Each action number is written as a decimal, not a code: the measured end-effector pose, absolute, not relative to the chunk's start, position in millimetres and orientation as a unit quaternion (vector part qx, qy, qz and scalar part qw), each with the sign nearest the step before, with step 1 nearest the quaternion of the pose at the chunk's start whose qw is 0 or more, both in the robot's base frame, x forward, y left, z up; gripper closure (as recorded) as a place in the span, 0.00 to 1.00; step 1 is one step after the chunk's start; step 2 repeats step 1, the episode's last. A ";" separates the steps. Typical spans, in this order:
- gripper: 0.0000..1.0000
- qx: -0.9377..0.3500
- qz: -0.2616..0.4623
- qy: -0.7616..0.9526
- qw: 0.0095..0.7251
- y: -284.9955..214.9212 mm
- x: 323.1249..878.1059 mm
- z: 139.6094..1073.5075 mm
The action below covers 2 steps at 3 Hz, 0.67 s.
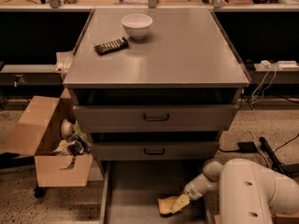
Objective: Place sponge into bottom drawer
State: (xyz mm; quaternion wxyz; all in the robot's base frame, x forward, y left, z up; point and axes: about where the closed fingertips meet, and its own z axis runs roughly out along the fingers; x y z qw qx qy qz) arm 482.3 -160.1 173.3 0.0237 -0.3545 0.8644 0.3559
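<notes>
The pale yellow sponge (165, 205) lies low over the floor of the open bottom drawer (135, 192), toward its right front. My gripper (179, 203) reaches down into the drawer from the right, at the end of the white arm (252, 190), and is open at the sponge's right end. I cannot tell whether the sponge touches the drawer floor.
A white bowl (137, 25) and a dark ribbed bar (111, 45) sit on the cabinet top. Two upper drawers (156, 118) with dark handles are closed or nearly so. An open cardboard box (51, 143) of clutter stands left of the cabinet. Cables lie on the floor at right.
</notes>
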 end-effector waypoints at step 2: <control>0.00 -0.354 0.389 0.849 0.060 -175.5 485.7 194.9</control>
